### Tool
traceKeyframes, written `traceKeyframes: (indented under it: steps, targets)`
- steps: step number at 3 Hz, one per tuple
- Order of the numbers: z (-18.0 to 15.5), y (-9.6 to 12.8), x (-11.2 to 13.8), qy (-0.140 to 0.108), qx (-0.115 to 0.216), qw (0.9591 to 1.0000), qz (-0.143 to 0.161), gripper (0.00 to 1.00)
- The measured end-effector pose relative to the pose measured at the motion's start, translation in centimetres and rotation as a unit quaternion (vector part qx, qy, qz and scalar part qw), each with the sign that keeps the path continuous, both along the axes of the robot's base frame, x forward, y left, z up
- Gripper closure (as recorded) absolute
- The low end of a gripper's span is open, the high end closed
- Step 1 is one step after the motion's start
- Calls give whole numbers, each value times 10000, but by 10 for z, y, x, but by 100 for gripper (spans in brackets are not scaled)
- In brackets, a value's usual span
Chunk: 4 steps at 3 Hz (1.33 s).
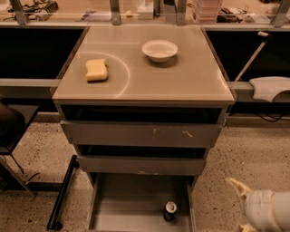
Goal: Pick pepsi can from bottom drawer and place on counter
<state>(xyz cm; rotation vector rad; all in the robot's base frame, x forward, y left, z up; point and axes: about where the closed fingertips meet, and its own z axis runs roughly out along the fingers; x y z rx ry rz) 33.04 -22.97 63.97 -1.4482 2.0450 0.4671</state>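
The pepsi can (170, 210) stands upright on the floor of the open bottom drawer (129, 204), near its right wall, silver top showing. The tan counter (154, 79) tops the drawer unit. My gripper (236, 205) is at the bottom right, low over the speckled floor, to the right of the drawer and apart from the can. Its two pale fingers (236, 186) are spread apart with nothing between them.
A white bowl (159, 50) and a yellow sponge (97, 70) sit on the counter. A grey drawer with a scratched front (140, 134) is above the bottom one. A cluttered ledge with metal posts (113, 13) runs behind. A black bar (62, 192) leans at the left.
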Motion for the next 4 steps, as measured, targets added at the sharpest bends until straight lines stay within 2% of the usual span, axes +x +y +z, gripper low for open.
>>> traceKeyframes:
  steps: [1,2,3,4]
  targets:
    - [-107,3,-33,334,293,9985,-308,0]
    - [-199,11,-46,684,301,9964,-387,0]
    - [-229,28,-59,934,559,9932,-411,0]
    - [-233,28,-50,690,1025,9906,-592,0]
